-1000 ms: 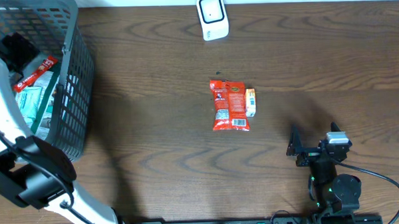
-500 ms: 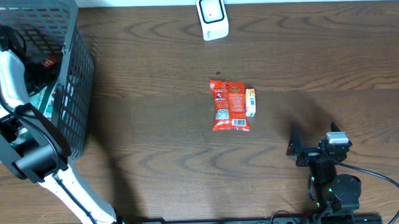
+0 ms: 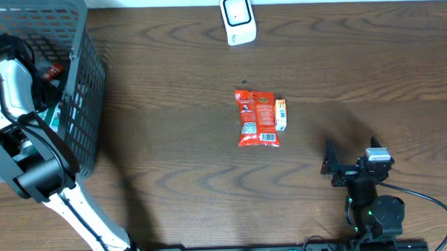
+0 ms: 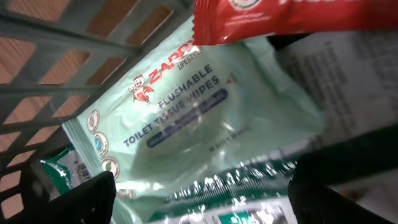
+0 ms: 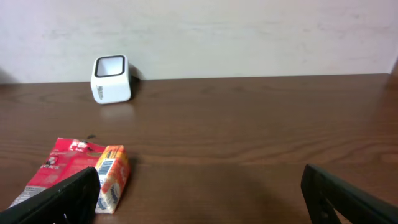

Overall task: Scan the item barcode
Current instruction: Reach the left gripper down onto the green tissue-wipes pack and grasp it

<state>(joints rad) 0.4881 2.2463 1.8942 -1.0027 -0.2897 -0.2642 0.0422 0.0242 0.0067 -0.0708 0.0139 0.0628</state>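
My left gripper (image 4: 205, 208) is down inside the grey basket (image 3: 80, 78), open, with nothing between its dark fingers (image 4: 68, 202). Just below it lies a pale green pack of toilet tissue wipes (image 4: 199, 118). A red packet (image 4: 292, 18) lies across the pack's far end, and a shiny green-printed wrapper (image 4: 261, 186) sits nearest the jaws. The white barcode scanner (image 3: 238, 19) stands at the table's far edge. My right gripper (image 5: 202, 205) rests open and low over the table at the near right, facing the scanner (image 5: 111, 78).
A red snack packet (image 3: 257, 118) and a small orange-and-white pack (image 3: 280, 114) lie side by side mid-table; they also show ahead-left of the right gripper as the red packet (image 5: 62, 163) and the small pack (image 5: 112, 174). The basket's mesh walls (image 4: 56, 68) close in around the left gripper.
The left arm has reached farther into the basket and lowered toward the packs. The right arm and the table items have not moved.
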